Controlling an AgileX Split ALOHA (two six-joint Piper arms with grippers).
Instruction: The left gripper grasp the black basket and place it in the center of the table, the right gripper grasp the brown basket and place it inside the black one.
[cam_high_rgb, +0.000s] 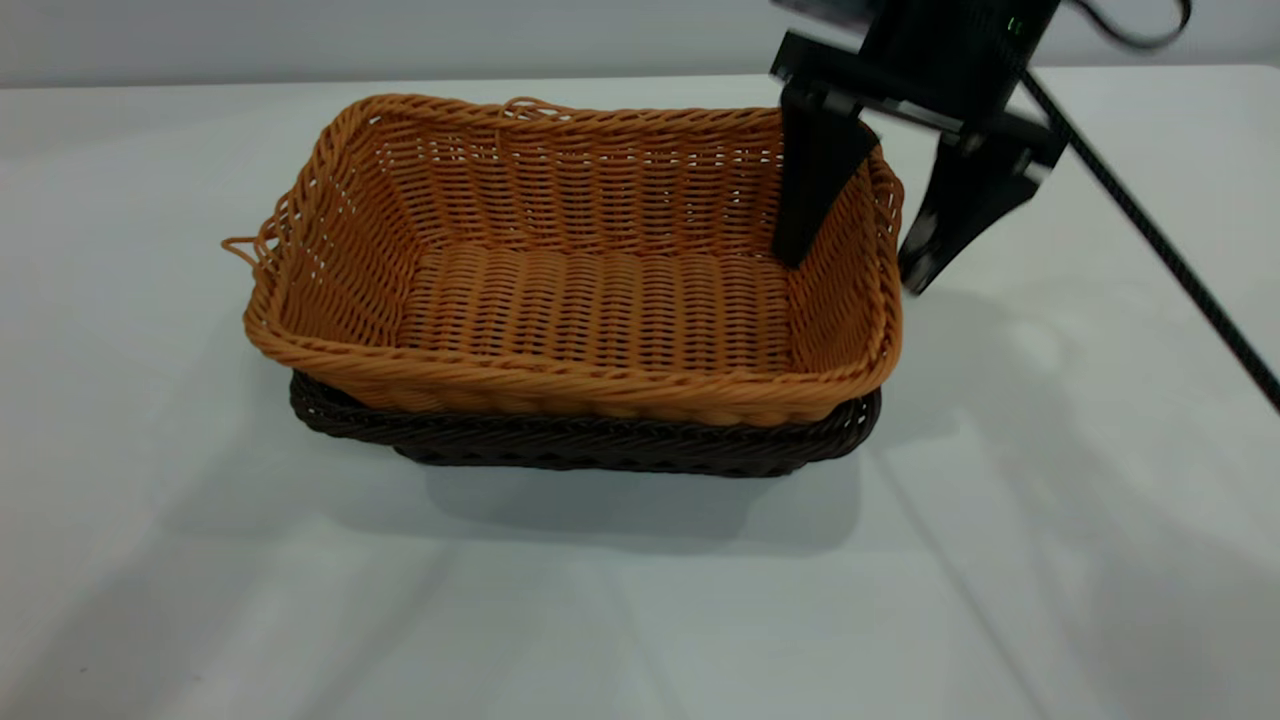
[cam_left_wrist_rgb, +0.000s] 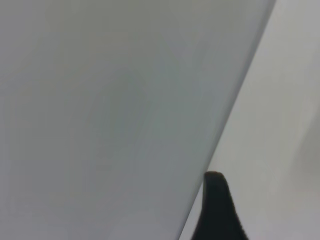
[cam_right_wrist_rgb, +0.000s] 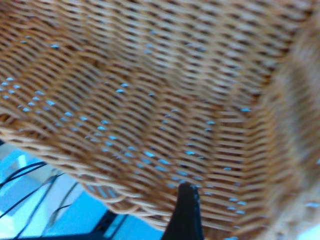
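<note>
The brown basket (cam_high_rgb: 590, 270) is seen nested inside the black basket (cam_high_rgb: 600, 445) at mid-counter (cam_high_rgb: 200, 560); placement is judged done. The right gripper (cam_high_rgb: 850, 265) straddles its right wall, jaws apart; only withdrawal is left; the left gripper's (cam_left_wrist_rgb: 217, 210) jaws cannot be told.

We see a plain pale grey wall (cam_high_rgb: 400, 40) running across the back of the scene in the exterior view, bare and evenly lit. In the right wrist view we see a few thin black wires (cam_right_wrist_rgb: 30, 175) curving over a light bluish surface (cam_right_wrist_rgb: 65, 210), with a dark bar (cam_right_wrist_rgb: 107, 222) just beside them.
</note>
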